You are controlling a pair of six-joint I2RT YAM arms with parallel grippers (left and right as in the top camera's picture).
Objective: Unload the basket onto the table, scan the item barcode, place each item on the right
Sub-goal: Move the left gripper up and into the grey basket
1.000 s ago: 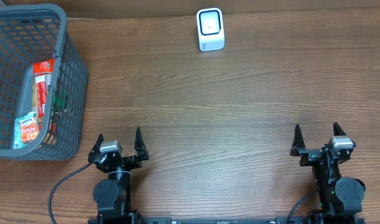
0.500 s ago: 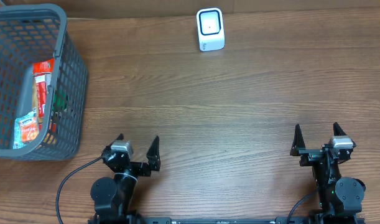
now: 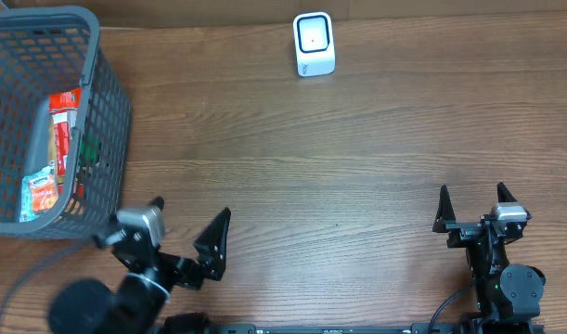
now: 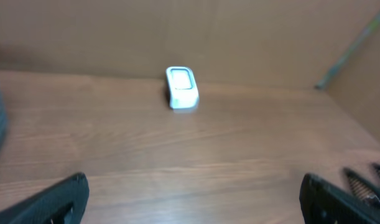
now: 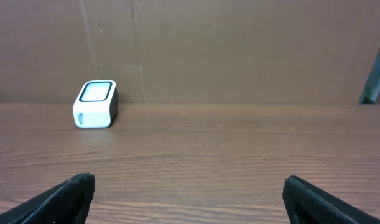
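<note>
I judge nothing is done yet: my left claw (image 3: pixel 191 206) and right claw (image 3: pixel 470 188) both stand spread wide and empty at the near edge. The packets (image 3: pixel 62 139) lie in the grey basket (image 3: pixel 107 102) at far left. The white scanner (image 3: pixel 314 44) sits far centre, well apart from them. Picking up a packet and showing it to the scanner are both still to do. The table (image 3: pixel 357 139) is bare wood-grain, with a plain brown wall (image 5: pixel 239 50) behind.

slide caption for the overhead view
Left tool and right tool open, items in basket, scanner at far edge.
</note>
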